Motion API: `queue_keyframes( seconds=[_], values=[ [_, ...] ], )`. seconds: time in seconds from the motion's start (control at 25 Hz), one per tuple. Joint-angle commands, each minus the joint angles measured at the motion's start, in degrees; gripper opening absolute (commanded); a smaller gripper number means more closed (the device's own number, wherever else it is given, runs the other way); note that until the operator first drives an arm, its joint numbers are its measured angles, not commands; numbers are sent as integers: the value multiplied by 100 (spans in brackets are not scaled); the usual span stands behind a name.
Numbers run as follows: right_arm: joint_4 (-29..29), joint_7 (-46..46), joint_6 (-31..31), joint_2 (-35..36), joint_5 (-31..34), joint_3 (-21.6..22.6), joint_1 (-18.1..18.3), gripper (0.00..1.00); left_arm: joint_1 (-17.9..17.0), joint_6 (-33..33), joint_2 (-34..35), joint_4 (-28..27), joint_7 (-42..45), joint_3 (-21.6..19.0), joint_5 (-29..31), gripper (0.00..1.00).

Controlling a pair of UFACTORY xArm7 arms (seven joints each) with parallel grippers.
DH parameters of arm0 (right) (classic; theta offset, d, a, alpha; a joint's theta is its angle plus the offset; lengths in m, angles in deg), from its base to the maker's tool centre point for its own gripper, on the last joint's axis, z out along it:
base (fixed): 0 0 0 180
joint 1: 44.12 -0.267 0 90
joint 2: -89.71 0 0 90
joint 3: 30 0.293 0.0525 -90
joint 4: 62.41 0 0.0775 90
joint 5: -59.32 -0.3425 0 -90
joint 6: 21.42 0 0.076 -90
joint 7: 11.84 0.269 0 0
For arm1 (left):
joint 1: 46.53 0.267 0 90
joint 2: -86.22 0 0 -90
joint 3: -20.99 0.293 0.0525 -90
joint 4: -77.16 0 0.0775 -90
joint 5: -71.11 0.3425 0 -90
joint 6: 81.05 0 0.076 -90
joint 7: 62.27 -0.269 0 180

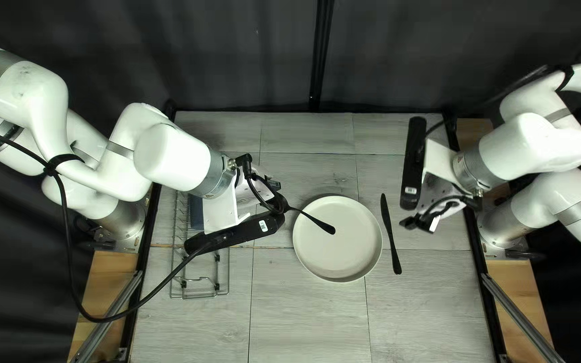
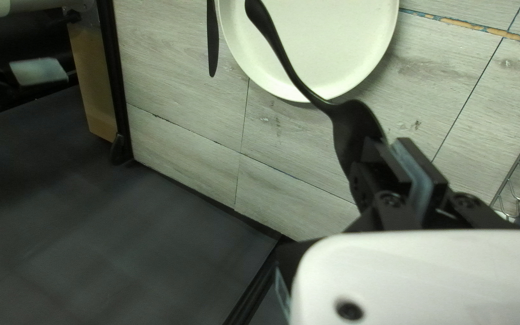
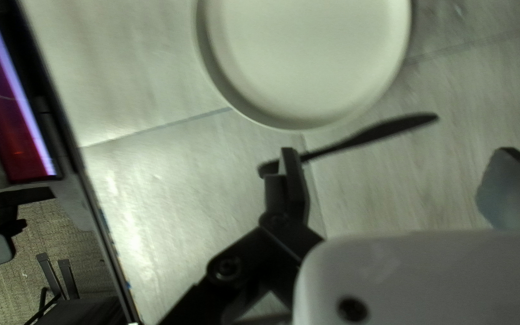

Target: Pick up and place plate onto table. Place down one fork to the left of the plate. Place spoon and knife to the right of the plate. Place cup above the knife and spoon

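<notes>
Left tool (image 2: 395, 151) grasps long black fork or spoon (image 2: 356, 123) by its head, handle over round cream plate (image 1: 344, 250), likely needs straightening before laying beside plate. Slim black knife (image 1: 389, 232) right of plate; right tool (image 3: 397, 157) released.

Wire rack (image 1: 200, 278), dark curtain (image 1: 237, 54), glowing purple-red screen (image 3: 13, 120), grey carpet (image 3: 1, 286)

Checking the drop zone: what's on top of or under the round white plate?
The handle of a slim black utensil crosses above the round white plate; whether they touch, can't tell. I see nothing else on it. Underneath is hidden by the plate itself.
</notes>
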Motion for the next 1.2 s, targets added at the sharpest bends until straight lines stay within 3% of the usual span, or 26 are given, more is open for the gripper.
queue_keyframes(
  seconds=[0.04, 0.56, 1.2],
  values=[
    [-67, -288, -719, 381, 107, -282, -97, 100, 0, 0, 0, 0, 0, 0, 0, 0],
    [-409, -270, -2294, 1766, 605, -469, -71, 100, 0, 0, 0, 0, 0, 0, 0, 0],
    [-939, -334, -3063, 2989, 596, -720, -30, 100, 0, 0, 0, 0, 0, 0, 0, 0]
  ],
)
